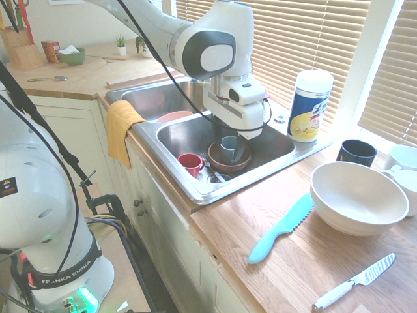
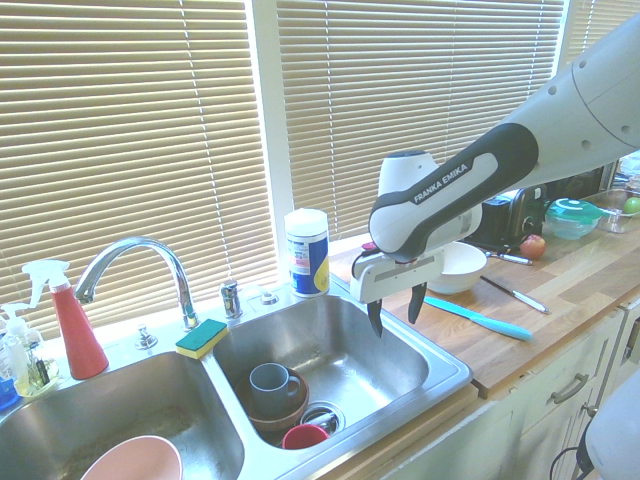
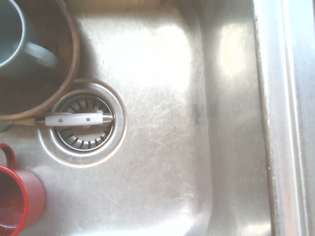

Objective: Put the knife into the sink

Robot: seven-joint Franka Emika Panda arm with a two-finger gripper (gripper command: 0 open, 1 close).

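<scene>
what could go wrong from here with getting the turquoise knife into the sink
1. Two knives lie on the counter: the turquoise knife and a white-handled knife near it, so the wrong one might be picked.
2. The open gripper hangs over the sink, away from the knife; the white bowl sits close beside the blade and could get bumped.
3. The sink holds a grey mug, brown bowl and red cup; a dropped knife could strike them.

Hand (image 2: 397, 308) pts down, fingers apart, empty.

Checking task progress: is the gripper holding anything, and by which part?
Nothing is held: the gripper hangs open and empty over the sink; the knife lies on the counter.
</scene>
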